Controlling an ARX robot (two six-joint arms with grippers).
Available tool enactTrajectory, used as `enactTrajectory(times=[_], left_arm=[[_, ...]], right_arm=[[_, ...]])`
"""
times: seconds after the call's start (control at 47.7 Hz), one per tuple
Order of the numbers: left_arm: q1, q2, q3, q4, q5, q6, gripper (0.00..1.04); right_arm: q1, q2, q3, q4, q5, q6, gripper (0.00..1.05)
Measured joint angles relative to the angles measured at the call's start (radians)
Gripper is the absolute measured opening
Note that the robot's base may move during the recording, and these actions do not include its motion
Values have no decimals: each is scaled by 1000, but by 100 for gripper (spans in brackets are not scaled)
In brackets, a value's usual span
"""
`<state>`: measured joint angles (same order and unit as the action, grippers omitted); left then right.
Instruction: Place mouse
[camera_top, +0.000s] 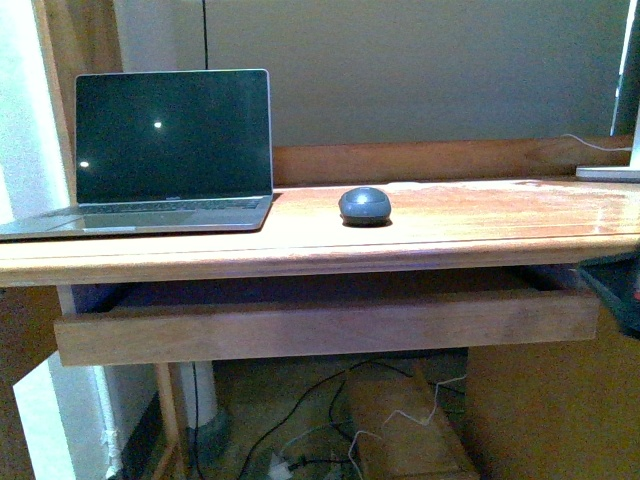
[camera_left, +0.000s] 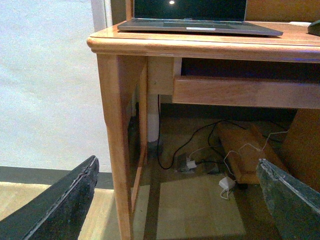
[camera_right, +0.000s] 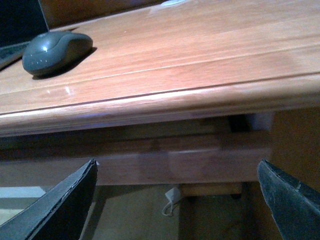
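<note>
Mouse (camera_top: 365, 205) is seen resting mid-worktop (camera_top: 470, 225), just right of laptop (camera_top: 170, 150). Left hand (camera_left: 175, 200) and right hand (camera_right: 175, 200) are held wide open, empty, below worktop edge. A raised, centred top-down approach is advised.

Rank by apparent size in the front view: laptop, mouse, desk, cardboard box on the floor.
1. desk, spans the whole frame
2. laptop
3. cardboard box, partly cut off by the frame edge and farther from the camera, so its true size is unsure
4. mouse
</note>
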<state>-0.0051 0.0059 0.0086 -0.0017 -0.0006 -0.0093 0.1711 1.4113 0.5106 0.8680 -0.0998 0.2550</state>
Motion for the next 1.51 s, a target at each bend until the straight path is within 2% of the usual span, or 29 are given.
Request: enactTrajectory(times=[0.189,0.378,0.441,0.483,0.524,0.545,0.587,0.692,0.902,0.923,1.259,1.51], left_arm=[[0,0,0,0,0,0,97],[0,0,0,0,0,0,97],[0,0,0,0,0,0,97],[0,0,0,0,0,0,97],[0,0,0,0,0,0,97],[0,0,0,0,0,0,97],[0,0,0,0,1,0,97],[0,0,0,0,0,0,97],[0,0,0,0,0,0,97],[0,0,0,0,0,0,97],[0,0,0,0,0,0,97],[0,0,0,0,0,0,97]], right_arm=[[-64,-315,-262,-68,-106,62,97],[-119,-711,-472,-300,-198,86,97],[-153,-870,-496,-433,-200,96,97],[-161,-998,-496,-533,-72,26,89],[-167,-1176,-496,-702,57,-77,79],[-171,-1287,-496,-798,90,-131,73],[-171,-1378,-496,-855,96,-178,62],[-171,-1400,-496,-865,97,-227,39],[-171,-1404,-496,-866,96,-246,3],[-171,-1404,-496,-866,97,-250,3],[-171,-1404,-496,-866,97,-249,3],[-171,-1404,-496,-866,97,-251,48]])
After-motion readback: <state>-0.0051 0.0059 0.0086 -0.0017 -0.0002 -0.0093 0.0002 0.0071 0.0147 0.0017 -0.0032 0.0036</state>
